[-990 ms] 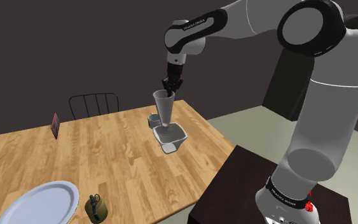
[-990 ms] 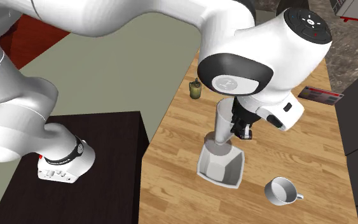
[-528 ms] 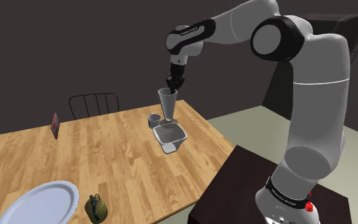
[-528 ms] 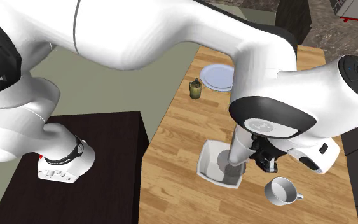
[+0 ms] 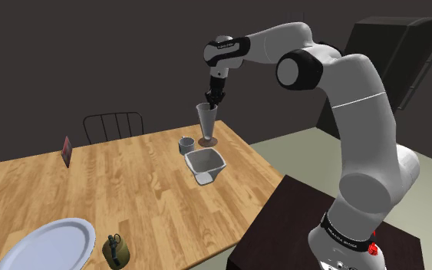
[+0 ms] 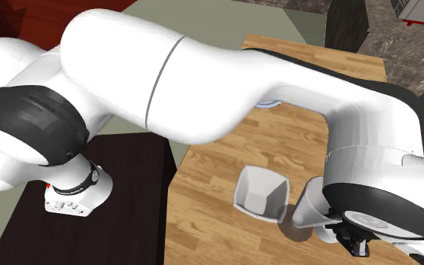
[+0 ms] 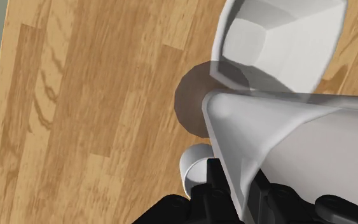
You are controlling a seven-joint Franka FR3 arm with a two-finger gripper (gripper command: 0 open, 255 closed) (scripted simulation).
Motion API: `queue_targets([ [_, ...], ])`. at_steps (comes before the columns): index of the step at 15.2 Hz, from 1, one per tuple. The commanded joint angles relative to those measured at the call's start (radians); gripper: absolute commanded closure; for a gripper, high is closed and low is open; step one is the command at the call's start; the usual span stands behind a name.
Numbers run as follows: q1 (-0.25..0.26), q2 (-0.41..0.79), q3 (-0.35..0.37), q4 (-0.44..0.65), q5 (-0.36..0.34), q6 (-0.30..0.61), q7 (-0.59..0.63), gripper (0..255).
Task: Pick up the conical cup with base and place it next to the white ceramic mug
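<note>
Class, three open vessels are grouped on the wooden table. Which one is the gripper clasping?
The tall conical cup, clasped at its rim by the gripper. The small mug and the square-sided bowl stand free beside it.

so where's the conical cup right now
In the shoulder view the conical cup is held by the gripper near the far edge of the table, just right of the mug, behind the white bowl.

- I see the mug [image 5: 186, 143] just beside the cup [image 5: 206, 124], with the bowl [image 5: 204, 164] near both, so that far corner of the tabletop [image 5: 130, 192] is crowded.
- Broad bare wood separates them from the plate [image 5: 49, 243] and jar [image 5: 115, 250].
</note>
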Motion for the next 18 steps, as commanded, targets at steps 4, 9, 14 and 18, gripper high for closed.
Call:
queue_targets([
  [4, -0.02, 0.068, 0.0, 0.044, 0.006, 0.022, -0.024, 255],
  [9, -0.018, 0.086, 0.001, 0.007, 0.01, 0.076, -0.033, 255],
  [14, -0.018, 0.109, 0.003, -0.022, 0.014, 0.127, -0.042, 255],
  [18, -0.018, 0.131, 0.005, -0.039, 0.017, 0.166, -0.049, 255],
])
